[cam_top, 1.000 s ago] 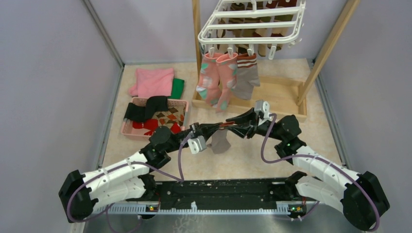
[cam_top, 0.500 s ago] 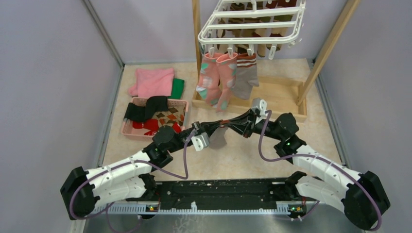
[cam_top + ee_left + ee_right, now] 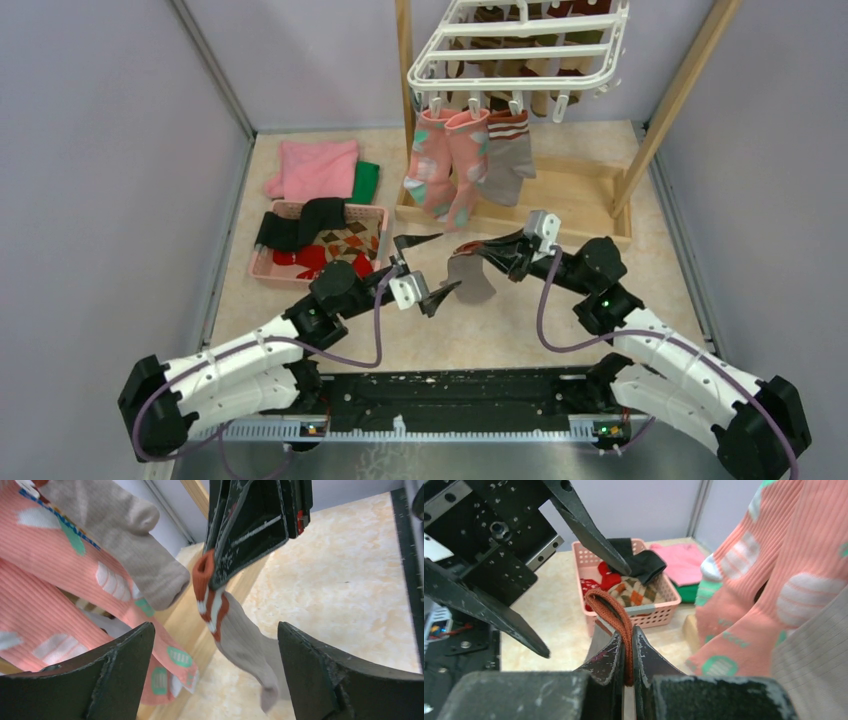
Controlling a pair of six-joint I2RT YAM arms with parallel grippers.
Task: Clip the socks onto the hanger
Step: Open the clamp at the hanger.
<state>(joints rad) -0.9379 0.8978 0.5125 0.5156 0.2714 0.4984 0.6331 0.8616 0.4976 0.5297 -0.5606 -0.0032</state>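
Surrounds: pink basket [image 3: 262,268] sitting at 9 o'clock of grippers; hung socks [image 3: 445,165] dangling under hanger [image 3: 520,45] at 12. R gripper [image 3: 462,250] reaching left, pinching grey sock [image 3: 470,280] by red cuff above mid-table. L gripper [image 3: 432,266] gaping wide, facing sock.

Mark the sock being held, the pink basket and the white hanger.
held sock [image 3: 472,280], top external view, on its hanging grey body.
pink basket [image 3: 659,611], right wrist view, on its front wall.
white hanger [image 3: 500,89], top external view, on its near rail above the clips.
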